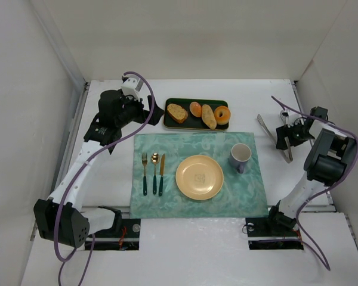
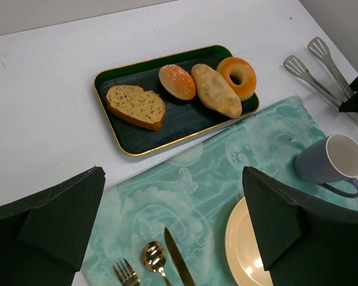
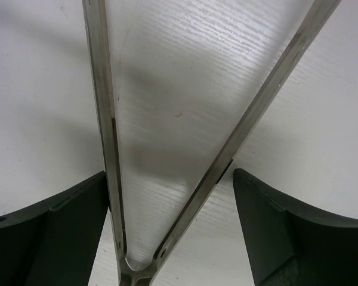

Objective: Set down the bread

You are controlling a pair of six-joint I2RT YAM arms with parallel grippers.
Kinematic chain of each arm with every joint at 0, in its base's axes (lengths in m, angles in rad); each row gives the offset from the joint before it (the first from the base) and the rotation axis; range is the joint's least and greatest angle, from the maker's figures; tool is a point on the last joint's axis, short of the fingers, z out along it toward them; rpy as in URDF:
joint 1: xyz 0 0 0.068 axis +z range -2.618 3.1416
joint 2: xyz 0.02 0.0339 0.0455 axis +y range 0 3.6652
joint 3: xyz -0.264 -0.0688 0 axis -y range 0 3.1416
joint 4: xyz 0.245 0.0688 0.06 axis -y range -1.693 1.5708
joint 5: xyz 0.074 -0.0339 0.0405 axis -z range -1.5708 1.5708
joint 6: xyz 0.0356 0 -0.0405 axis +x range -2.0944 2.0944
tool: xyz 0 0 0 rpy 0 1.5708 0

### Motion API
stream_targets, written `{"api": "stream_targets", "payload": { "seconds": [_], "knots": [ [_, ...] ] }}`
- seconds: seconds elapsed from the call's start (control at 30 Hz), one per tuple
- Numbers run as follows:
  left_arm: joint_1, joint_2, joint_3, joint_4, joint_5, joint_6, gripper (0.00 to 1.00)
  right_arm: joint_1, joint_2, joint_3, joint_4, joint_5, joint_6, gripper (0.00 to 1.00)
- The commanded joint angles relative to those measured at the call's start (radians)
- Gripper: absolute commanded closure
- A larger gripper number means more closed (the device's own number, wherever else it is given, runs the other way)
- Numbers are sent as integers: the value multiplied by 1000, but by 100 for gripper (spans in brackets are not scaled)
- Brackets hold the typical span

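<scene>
Well, the right gripper stands wide astride the steel tongs, black pads seemingly touching both flat arms; whether it grips, I cannot tell. The left gripper gapes empty. The glossy round bread lies in the gold-rimmed tray, between slice and roll.

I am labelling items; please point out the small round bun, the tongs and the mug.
small round bun [image 2: 177, 81], left wrist view, middle of its top.
tongs [image 2: 293, 64], left wrist view, one flat tip.
mug [image 2: 313, 167], left wrist view, outer wall.
</scene>
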State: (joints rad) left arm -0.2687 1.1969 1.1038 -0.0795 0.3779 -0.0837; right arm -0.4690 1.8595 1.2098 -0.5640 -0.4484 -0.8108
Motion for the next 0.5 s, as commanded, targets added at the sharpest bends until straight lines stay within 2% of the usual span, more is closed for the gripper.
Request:
{"api": "stream_targets", "payload": {
  "seconds": [0.0, 0.47],
  "knots": [
    [-3, -10, 31, 35, 16, 6, 0, 27, 26, 42, 3, 28, 19, 13],
    [-3, -10, 41, 35, 16, 6, 0, 50, 99, 148, -117, 60, 28, 13]
  ]
}}
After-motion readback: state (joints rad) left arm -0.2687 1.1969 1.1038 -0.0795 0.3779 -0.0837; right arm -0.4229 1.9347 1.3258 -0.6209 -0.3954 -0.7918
